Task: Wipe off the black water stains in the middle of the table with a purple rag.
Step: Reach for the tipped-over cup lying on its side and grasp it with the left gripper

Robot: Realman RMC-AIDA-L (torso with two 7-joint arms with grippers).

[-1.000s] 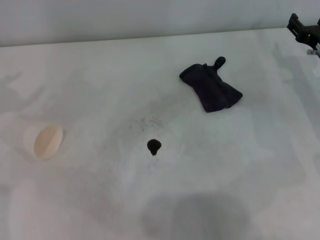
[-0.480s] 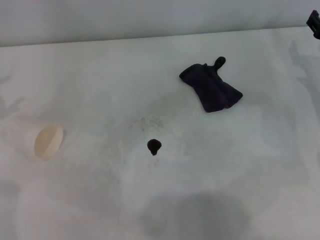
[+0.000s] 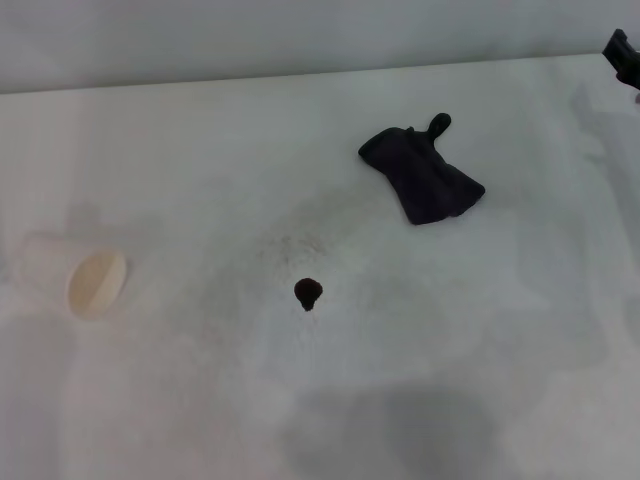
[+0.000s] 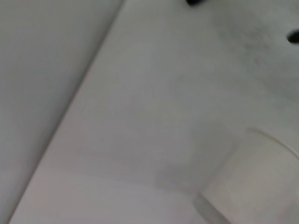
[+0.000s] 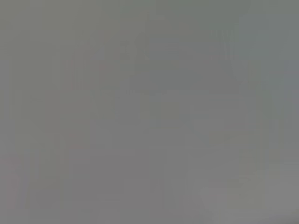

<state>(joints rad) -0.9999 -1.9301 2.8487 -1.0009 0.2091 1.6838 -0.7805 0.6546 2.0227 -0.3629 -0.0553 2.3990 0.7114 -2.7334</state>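
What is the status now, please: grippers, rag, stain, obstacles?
Right gripper at far right table edge, left unseen. Dark purple fan-shaped rag lying untouched. Small black teardrop stain unwiped. White paper cup lying left, clear of path.

I find no legible text, label, brand, number or sign in any view. The table [image 3: 200,150], purple rag [image 3: 422,170] and paper cup [image 3: 85,282] carry none.

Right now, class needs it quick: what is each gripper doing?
Left gripper: not in view.
Right gripper: only a dark tip at the table's far right edge; state cannot be told.
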